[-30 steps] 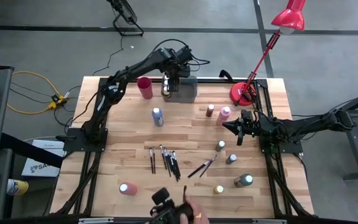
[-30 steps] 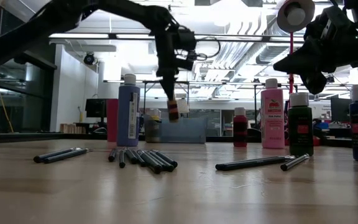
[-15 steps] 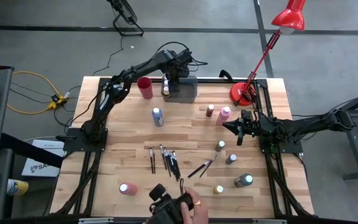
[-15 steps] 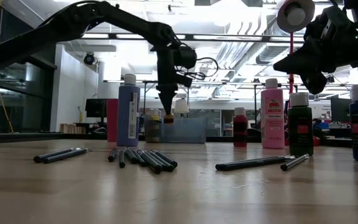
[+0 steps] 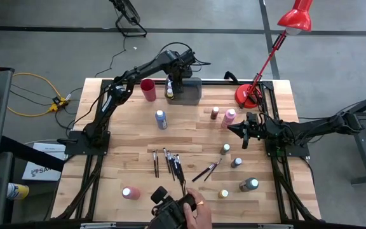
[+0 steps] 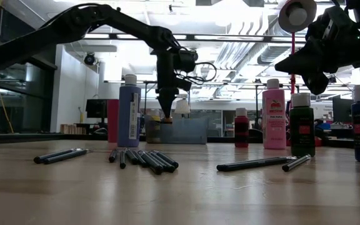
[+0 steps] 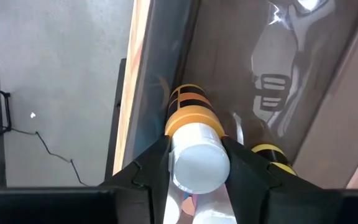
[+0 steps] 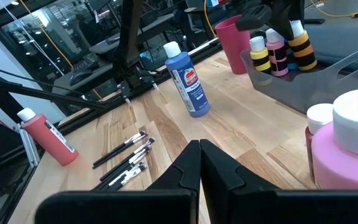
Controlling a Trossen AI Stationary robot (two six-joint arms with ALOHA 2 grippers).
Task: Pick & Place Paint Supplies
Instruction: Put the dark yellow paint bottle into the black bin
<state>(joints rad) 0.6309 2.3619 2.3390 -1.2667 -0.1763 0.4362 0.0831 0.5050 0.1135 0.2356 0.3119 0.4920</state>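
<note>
An orange-yellow paint bottle (image 7: 194,146) is clamped by the left gripper (image 7: 194,163) inside the grey tray (image 5: 192,95), presumably for release among bottles already stowed there. The right gripper (image 8: 199,163) is held closed and empty above the table (image 5: 138,137), apparently waiting.

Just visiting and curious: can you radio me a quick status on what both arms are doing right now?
Left gripper shut on orange-banded bottle, low inside grey tray. Right gripper idle, shut, beside pink bottle. Nothing blocking.

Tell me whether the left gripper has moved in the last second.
Yes. The left gripper, shut on an orange bottle, has dropped lower against the grey tray.
</note>
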